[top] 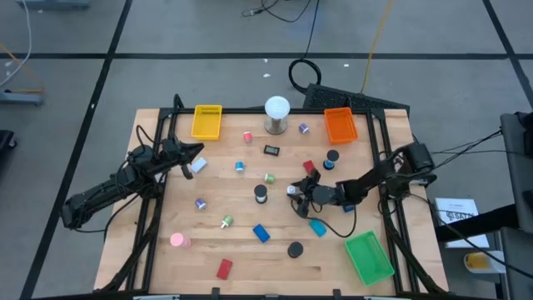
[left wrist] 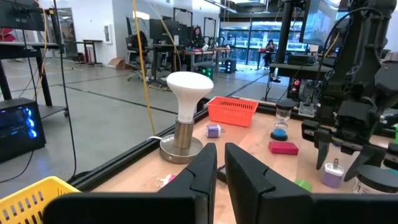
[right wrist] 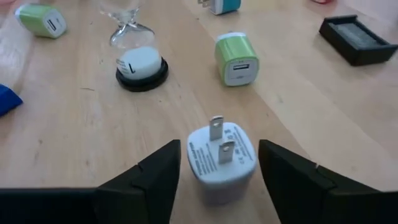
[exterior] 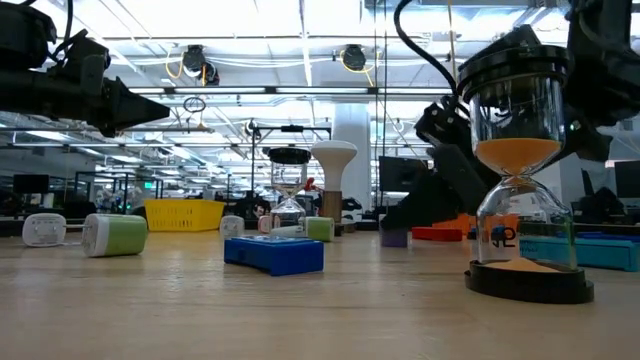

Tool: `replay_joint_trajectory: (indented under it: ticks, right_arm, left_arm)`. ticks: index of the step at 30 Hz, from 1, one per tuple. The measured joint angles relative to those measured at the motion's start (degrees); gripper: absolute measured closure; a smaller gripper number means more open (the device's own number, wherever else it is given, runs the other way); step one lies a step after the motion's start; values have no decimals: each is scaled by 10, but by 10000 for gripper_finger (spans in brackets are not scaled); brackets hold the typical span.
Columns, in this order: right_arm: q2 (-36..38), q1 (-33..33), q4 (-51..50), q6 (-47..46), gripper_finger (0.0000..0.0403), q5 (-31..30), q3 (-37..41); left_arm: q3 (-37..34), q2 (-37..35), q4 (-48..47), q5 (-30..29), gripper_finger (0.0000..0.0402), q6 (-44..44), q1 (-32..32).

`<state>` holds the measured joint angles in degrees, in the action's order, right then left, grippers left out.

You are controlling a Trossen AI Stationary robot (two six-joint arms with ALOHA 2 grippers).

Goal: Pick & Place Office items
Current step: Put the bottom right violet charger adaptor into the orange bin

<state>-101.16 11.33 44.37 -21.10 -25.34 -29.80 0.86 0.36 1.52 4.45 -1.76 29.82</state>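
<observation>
Right gripper (right wrist: pixel 217 171) is low over the table, right of centre in the high view, fingers spread wide; a whitish plug adapter (right wrist: pixel 221 155) sits between them, prongs up, with a gap on each side, so nothing is grasped; released, then. Just ahead of it in the right wrist view stand a green-and-white adapter (right wrist: pixel 236 59) and a small hourglass with a black base (right wrist: pixel 142 65); a black flat block (right wrist: pixel 357 40) lies at the upper right of that frame.

Left gripper (left wrist: pixel 221 171) hovers at the left of the table in the high view, fingers clenched nearly together, holding nothing; beyond it the white bulb on a metal base (left wrist: pixel 185 109).

Containers: yellow tray (top: pixel 206 122) at upper left of the table, orange tray (top: pixel 340 125) at upper right, green tray (top: pixel 368 256) at lower right; all three look bare inside.

Loose across the wood: a blue block (top: pixel 261 233), a red block (top: pixel 224 268), a pink round piece (top: pixel 177 241), a black round piece (top: pixel 295 249).
</observation>
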Motion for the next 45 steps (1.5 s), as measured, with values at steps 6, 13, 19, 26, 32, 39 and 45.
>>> replay_joint_trajectory:
  ticks: [6,13,19,26,32,39,45]
  right_arm:
    - [93,0,-137,-37,138,1,-6]
    - [194,-6,-302,-21,105,26,-70]
    - [194,-45,-564,-1,175,134,-213]
    - [91,-76,-802,51,308,226,-415]
    - [-27,-77,-953,83,253,254,-538]
    - [-76,-82,-971,98,131,255,-583]
    - [-103,-96,-976,113,121,253,-583]
  left_arm:
    - [0,0,0,0,364,0,0]
    - [0,0,0,0,364,0,0]
    - [0,0,0,0,364,0,0]
    - [0,0,0,0,364,0,0]
    - [0,0,0,0,364,0,0]
    - [0,0,0,0,364,0,0]
    - [0,0,0,0,364,0,0]
